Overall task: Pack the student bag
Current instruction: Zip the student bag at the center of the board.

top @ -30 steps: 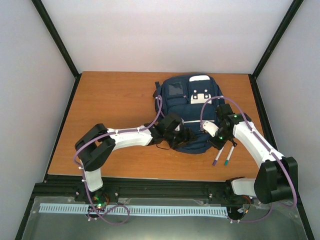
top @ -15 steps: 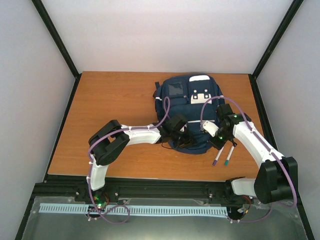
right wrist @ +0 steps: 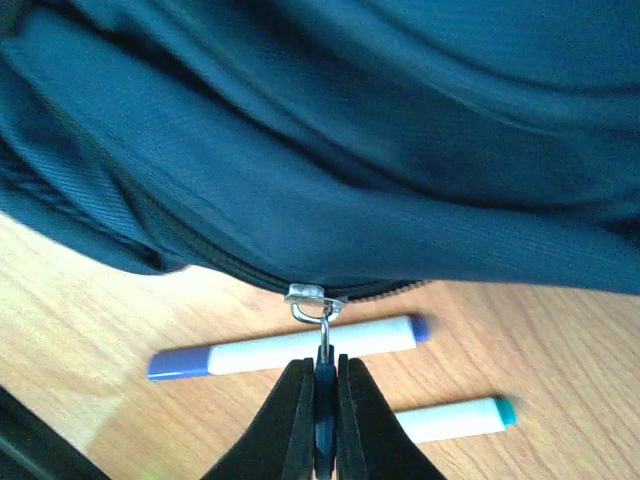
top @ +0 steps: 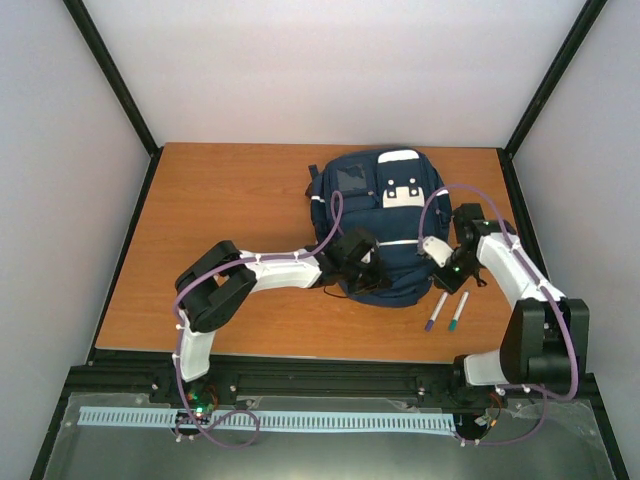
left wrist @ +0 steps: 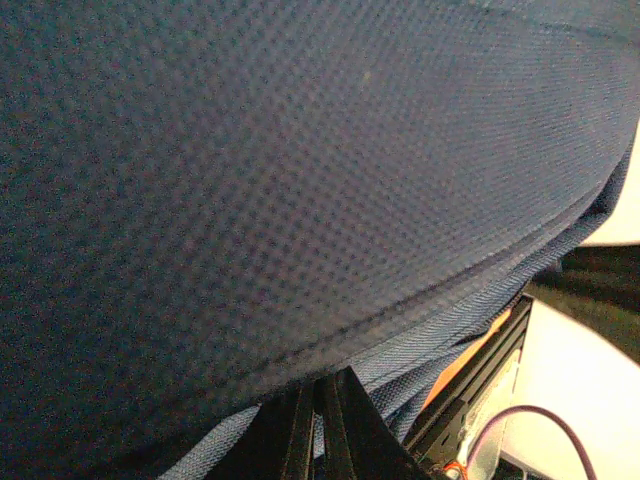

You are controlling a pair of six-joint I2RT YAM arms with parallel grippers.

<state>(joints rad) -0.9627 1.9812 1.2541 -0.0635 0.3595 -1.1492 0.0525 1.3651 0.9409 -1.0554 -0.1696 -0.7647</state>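
The student bag (top: 380, 215), navy with white patches, lies in the middle of the wooden table. My left gripper (top: 368, 281) (left wrist: 320, 400) is at the bag's near edge, shut, with a sliver of the bag's blue fabric between its fingertips. The left wrist view is filled by the bag's weave (left wrist: 280, 180). My right gripper (top: 447, 282) (right wrist: 324, 385) is at the bag's near right edge, shut on the dark zipper pull (right wrist: 324, 372). That pull hangs from a silver slider (right wrist: 315, 297) on the bag's zip.
Two white markers lie on the table just near the bag's right corner: a purple-capped one (top: 437, 310) (right wrist: 290, 350) and a teal-capped one (top: 458, 311) (right wrist: 455, 418). The table's front edge and a black rail (top: 320, 375) run just in front of them.
The left gripper has closed at the bag's near edge after its arm pulled in. The right arm has swung to the right with the zipper pull.
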